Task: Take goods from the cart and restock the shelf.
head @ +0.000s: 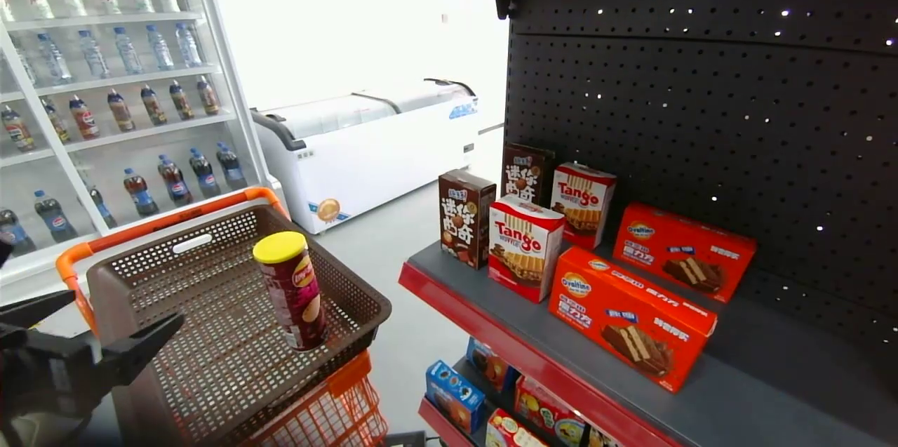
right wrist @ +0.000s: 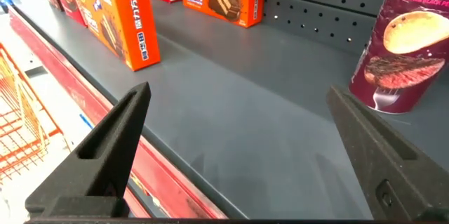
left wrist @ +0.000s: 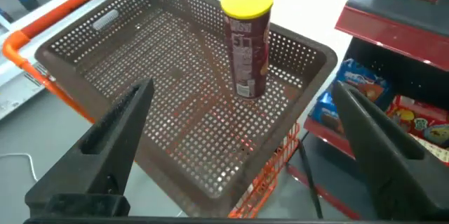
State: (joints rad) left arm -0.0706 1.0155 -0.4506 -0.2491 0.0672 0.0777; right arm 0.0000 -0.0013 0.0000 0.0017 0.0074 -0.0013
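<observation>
left hand spread open at the cart basket's near rim; chip can upright inside, at its 3 o'clock. right hand open over the shelf, near a second can.

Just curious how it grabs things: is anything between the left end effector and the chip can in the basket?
Nothing visible. The chip can stands alone in the basket; the open left end effector faces it unobstructed.

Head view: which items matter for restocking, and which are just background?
Job: chip can in cart basket; shelf; open left gripper.
Background: snack boxes already shelved, drinks fridge, chest freezer.
</observation>
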